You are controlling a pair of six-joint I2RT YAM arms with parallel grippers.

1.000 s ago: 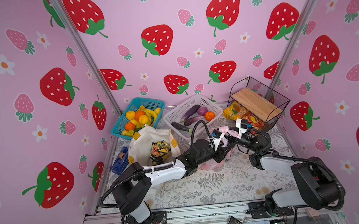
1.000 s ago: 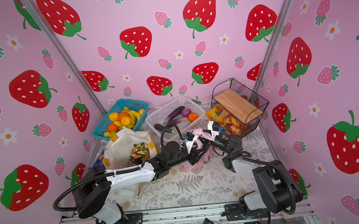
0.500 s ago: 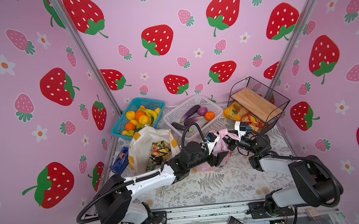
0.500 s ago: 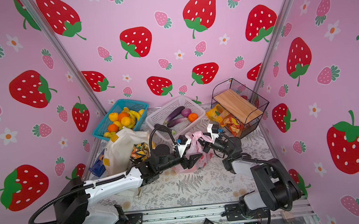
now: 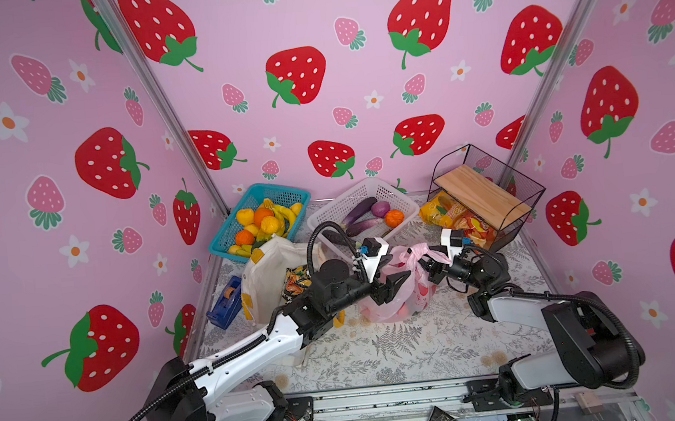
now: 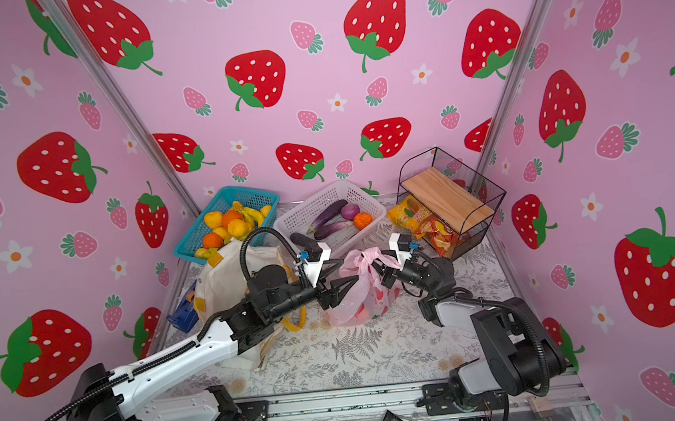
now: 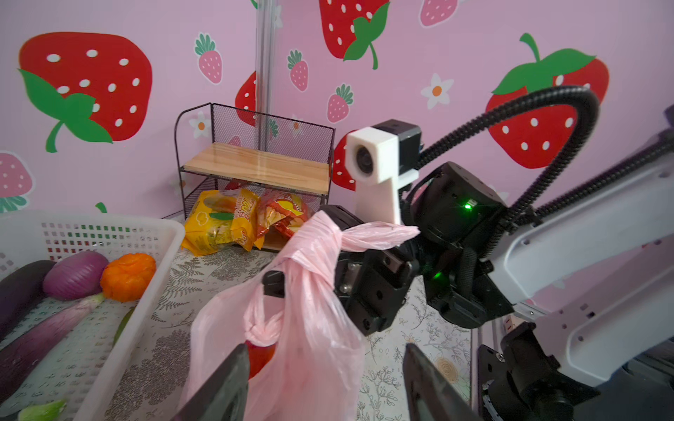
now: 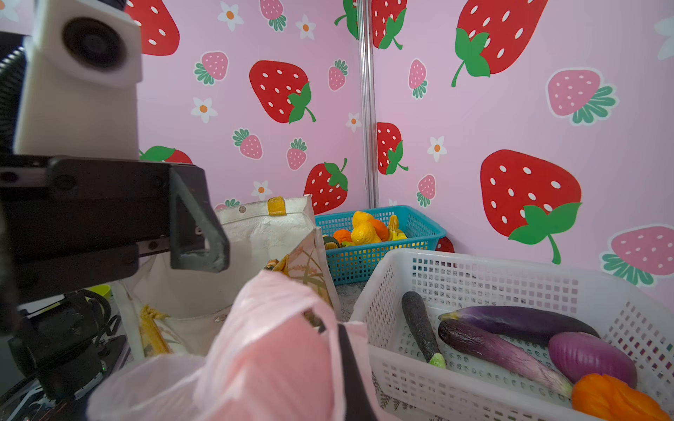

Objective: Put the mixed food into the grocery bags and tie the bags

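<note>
Pink bag [image 5: 420, 296] upright, right tool [image 5: 426, 262] clamped on its knot, left tool [image 7: 326, 351] apart

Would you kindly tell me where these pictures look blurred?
Both top views: sharp, evenly lit. Right wrist view: the near pink bag is soft, the white basket crisp. Left wrist view: the left claw is blurred at the frame edge.

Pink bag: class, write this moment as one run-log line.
pink bag: on table, top twisted | right gripper: shut on bag top | left gripper: open, beside bag
</note>
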